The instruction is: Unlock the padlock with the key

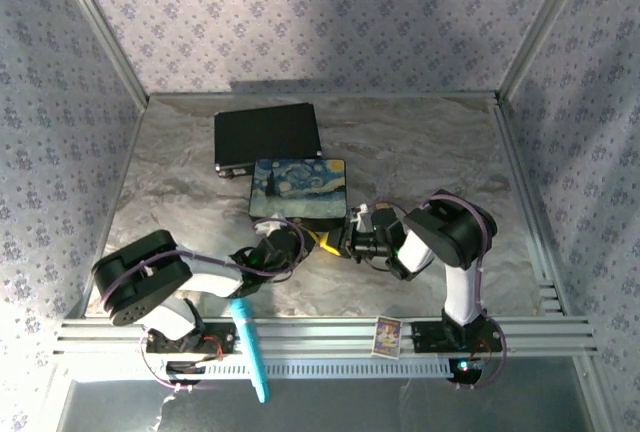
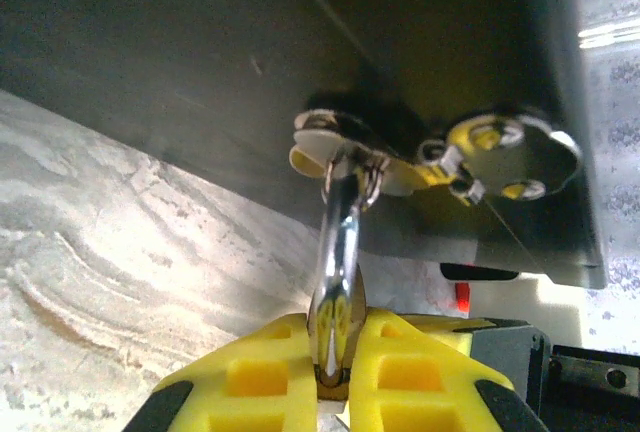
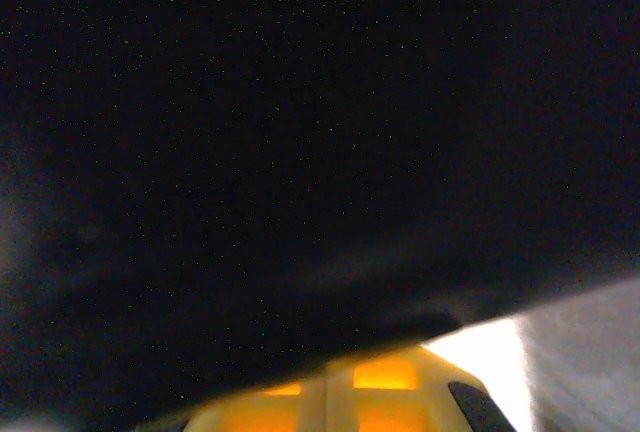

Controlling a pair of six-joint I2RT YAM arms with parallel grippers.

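Left end effector (image 2: 338,340): narrow, its yellow fingers (image 2: 262,372) pinched on the padlock's silver shackle, bottom centre of the left wrist view.
Padlock (image 2: 338,252): hangs from the metal latch (image 2: 512,157) on the dark side wall of the painted box (image 1: 298,187). The shackle is threaded through the latch loop and the body is hidden between the fingers.
Right end effector (image 3: 335,392): closed tight at the bottom edge of the right wrist view, under a dark surface. Whether it grips anything, I cannot tell.
Key (image 2: 462,297): I cannot make it out in any view.
Bench (image 2: 120,252): marbled grey. In the top view both arms meet at the box's near side, mid-frame.
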